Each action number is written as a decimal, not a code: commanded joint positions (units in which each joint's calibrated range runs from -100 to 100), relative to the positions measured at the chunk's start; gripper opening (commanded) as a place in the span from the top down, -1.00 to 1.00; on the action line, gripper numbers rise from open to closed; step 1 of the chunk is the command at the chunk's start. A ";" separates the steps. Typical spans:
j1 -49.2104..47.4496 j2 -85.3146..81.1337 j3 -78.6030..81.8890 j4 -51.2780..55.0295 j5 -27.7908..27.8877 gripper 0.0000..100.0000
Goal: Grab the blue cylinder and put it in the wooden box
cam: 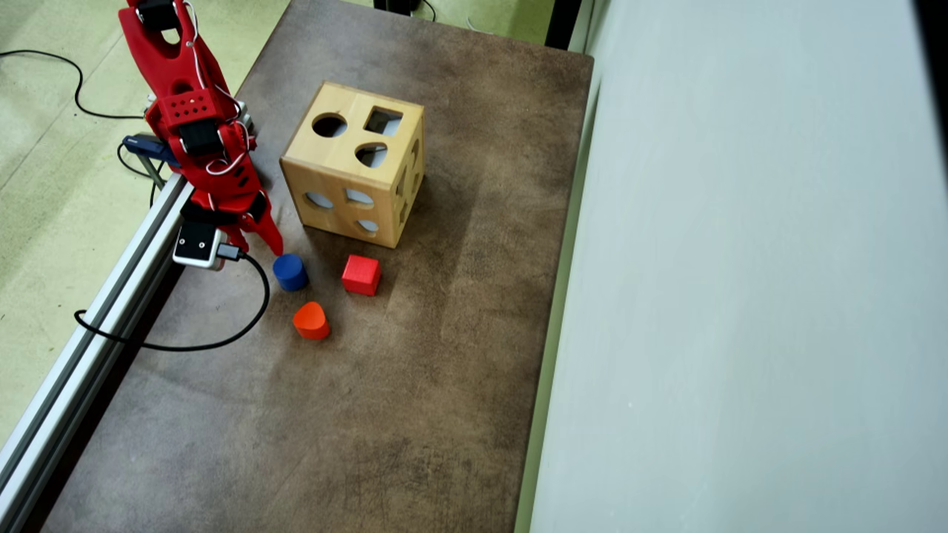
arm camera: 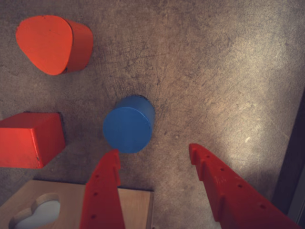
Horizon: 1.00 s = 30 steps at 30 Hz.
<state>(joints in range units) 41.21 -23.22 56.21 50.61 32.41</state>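
Note:
The blue cylinder [arm camera: 128, 124] stands upright on the brown table, also seen in the overhead view [cam: 290, 272]. My red gripper [arm camera: 153, 150] is open and empty. It hovers just short of the cylinder, and its left fingertip [arm camera: 113, 157] is close to the cylinder's near edge. In the overhead view the gripper [cam: 259, 243] is up and to the left of the cylinder. The wooden box [cam: 355, 163] stands behind the blocks with shaped holes in its faces. Its corner shows at the bottom left of the wrist view [arm camera: 133, 205].
A red cube [cam: 361, 275] sits right of the cylinder and an orange rounded-triangle block [cam: 311, 320] sits in front of it; both show in the wrist view, the cube [arm camera: 28, 140] and the block [arm camera: 52, 43]. A metal rail [cam: 96, 311] and a black cable [cam: 222, 342] run along the table's left edge.

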 commanded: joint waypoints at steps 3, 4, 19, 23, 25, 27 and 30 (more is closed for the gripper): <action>-0.43 0.67 -1.47 -4.00 -0.15 0.44; -0.43 1.69 -1.47 -5.21 -0.15 0.44; -6.22 14.35 -9.43 -8.10 -6.15 0.44; -8.08 15.03 -9.34 -6.42 -8.30 0.44; -8.82 15.03 -9.43 -3.44 -8.74 0.44; -9.34 14.77 -9.43 -0.30 -9.04 0.44; -9.34 14.09 -9.52 3.23 -9.82 0.44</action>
<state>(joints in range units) 32.16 -7.88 49.35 50.28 23.32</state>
